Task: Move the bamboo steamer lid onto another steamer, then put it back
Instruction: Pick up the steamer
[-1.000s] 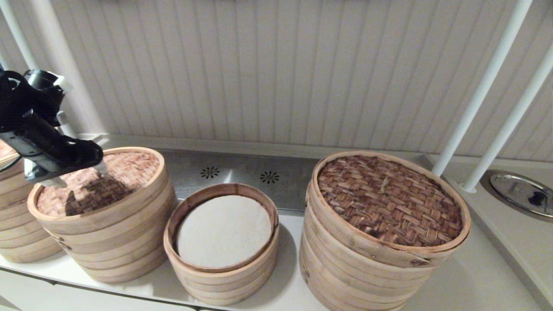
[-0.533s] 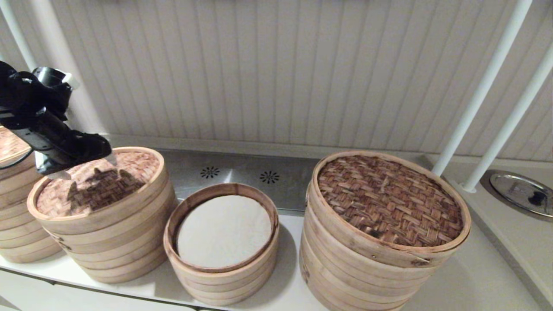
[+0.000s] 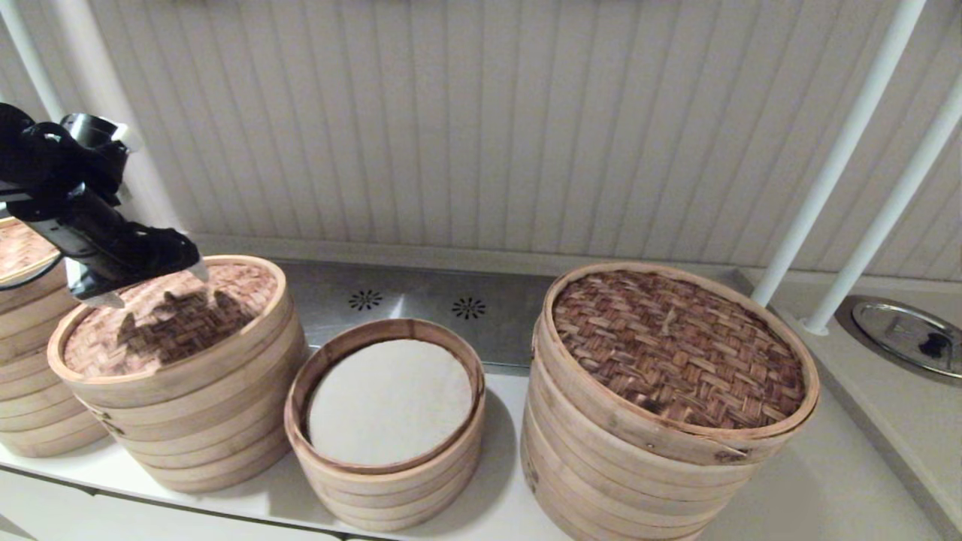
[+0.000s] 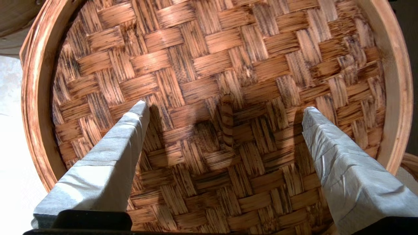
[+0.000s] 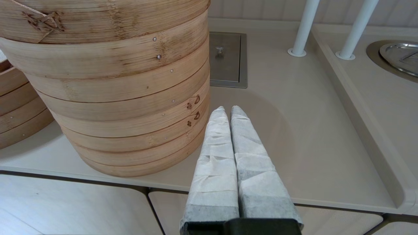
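- Left gripper (image 3: 154,284) hangs spread wide just above the lid (image 3: 169,315), which sits on its steamer (image 3: 188,421).
- Only the wrist camera shows the lid's loop handle (image 4: 227,119) between the fingers (image 4: 130,130).
- Right gripper (image 5: 227,112) is clenched, parked beside the large steamer (image 5: 114,91).

Left gripper (image 4: 225,107) hangs just above the bamboo steamer lid (image 4: 209,55), its two cloth-wrapped fingers (image 4: 107,156) spread wide and holding nothing. The lid's small centre loop handle (image 4: 226,119) sits between the fingers, touching neither. Woven top fills the pale wooden rim (image 4: 396,81); a pale surface (image 4: 13,137) shows beyond the rim on one side.
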Robot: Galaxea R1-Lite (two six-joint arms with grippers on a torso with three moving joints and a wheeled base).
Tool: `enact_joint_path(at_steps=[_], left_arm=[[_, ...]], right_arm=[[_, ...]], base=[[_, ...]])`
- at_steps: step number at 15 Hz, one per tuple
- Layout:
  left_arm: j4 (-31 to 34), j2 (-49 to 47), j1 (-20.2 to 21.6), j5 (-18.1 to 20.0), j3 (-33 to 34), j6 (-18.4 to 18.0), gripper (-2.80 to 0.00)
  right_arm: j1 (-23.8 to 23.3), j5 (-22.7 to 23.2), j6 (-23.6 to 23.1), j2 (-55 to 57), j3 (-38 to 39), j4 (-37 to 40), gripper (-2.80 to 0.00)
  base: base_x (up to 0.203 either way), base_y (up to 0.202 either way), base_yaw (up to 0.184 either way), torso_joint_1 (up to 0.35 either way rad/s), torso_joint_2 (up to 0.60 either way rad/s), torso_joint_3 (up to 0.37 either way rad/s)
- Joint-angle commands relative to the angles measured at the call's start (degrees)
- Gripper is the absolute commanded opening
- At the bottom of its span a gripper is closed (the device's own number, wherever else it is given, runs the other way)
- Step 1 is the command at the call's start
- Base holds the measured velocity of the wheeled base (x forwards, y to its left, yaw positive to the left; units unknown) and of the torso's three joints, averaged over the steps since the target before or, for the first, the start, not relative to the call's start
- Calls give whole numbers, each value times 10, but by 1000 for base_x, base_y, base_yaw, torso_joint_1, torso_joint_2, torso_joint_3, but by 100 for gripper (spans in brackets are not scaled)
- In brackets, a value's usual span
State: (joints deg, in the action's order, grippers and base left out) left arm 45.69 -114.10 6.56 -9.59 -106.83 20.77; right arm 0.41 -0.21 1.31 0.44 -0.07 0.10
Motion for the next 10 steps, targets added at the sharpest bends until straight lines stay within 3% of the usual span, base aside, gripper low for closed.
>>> enact_joint_path(at_steps=[1,10], left_arm=[[5,-3,0,-1,-8,1,0],[4,-22,0,-1,-11,3,0]], right_arm=[[0,0,0,1,0,0,-280],[0,0,0,1,0,0,-280]], base=[[0,0,0,0,0,0],[0,0,0,0,0,0]])
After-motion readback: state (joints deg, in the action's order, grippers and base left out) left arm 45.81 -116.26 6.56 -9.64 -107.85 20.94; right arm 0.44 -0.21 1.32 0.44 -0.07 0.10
